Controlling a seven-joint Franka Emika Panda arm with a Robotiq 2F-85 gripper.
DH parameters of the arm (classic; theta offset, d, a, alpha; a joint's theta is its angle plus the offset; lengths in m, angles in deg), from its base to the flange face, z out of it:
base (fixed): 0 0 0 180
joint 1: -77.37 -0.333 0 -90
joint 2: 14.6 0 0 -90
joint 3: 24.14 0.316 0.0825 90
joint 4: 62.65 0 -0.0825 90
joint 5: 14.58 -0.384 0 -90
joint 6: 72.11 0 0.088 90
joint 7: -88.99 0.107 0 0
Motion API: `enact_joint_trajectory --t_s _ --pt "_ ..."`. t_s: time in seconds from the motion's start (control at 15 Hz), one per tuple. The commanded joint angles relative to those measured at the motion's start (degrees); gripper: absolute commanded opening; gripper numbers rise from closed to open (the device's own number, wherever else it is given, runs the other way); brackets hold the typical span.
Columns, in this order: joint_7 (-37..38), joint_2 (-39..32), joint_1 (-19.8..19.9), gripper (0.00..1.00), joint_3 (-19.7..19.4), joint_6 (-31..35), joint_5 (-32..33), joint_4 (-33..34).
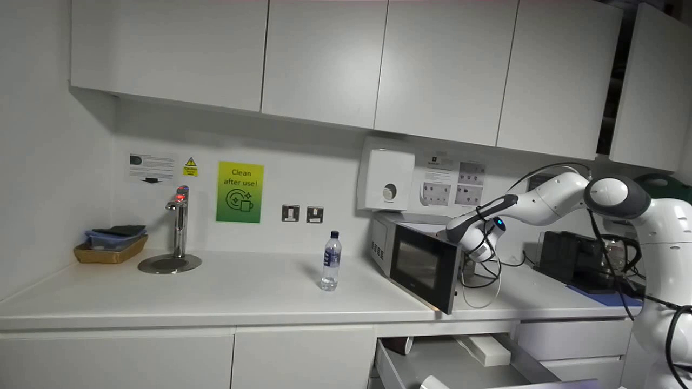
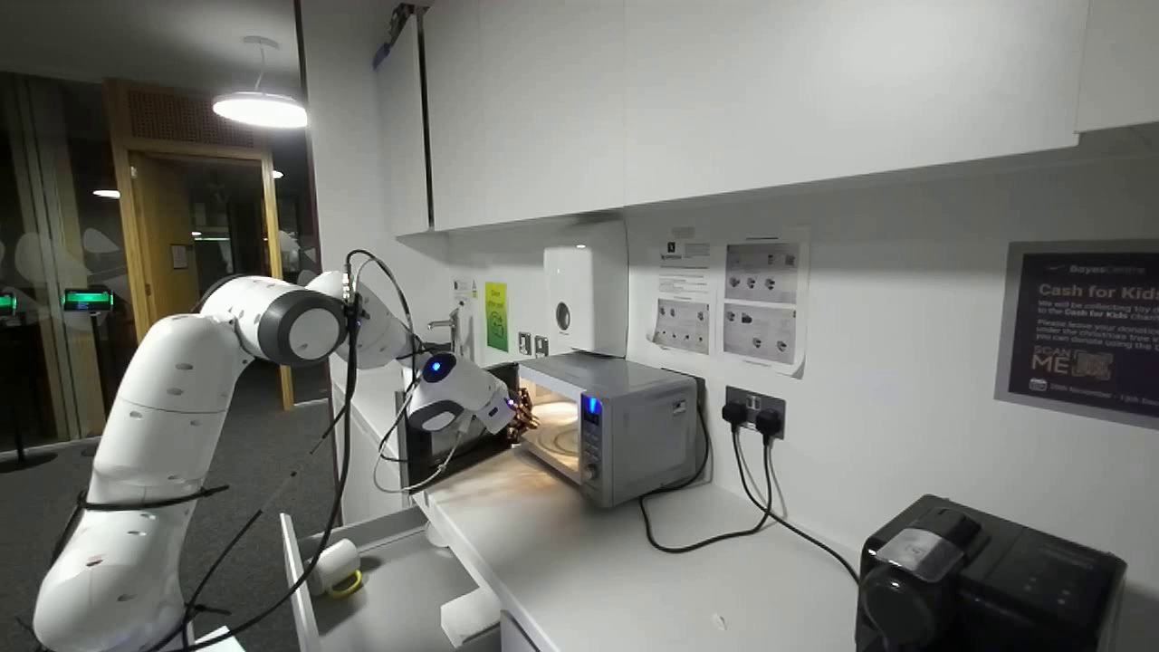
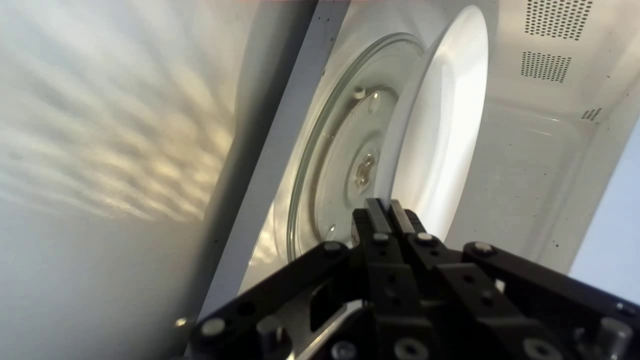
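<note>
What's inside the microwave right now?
In the microwave, a white plate, its rim pinched by the gripper, slants over the glass turntable. Plate and gripper cover part of the turntable; that part cannot be seen.

Posted on a wall (image 1: 313, 167), a green sign (image 1: 239, 192) reads "Clean after use!" near a yellow label (image 1: 190, 167) bearing a warning triangle (image 1: 190, 162). A poster (image 2: 1077, 330) carries "BayesCentre," "Cash for Kids" and "SCAN ME." Lettering on the bottle (image 1: 331, 262) and wall sheets (image 2: 761, 303) is too small to read.
</note>
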Motion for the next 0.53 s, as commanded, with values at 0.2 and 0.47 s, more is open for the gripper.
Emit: enact_joint_trajectory --t_s 0.2,0.47 --pt "0.0 0.0 0.0 0.03 0.0 0.0 0.0 0.0" --pt "0.02 0.05 0.14 0.01 0.05 0.21 -0.03 -0.41"
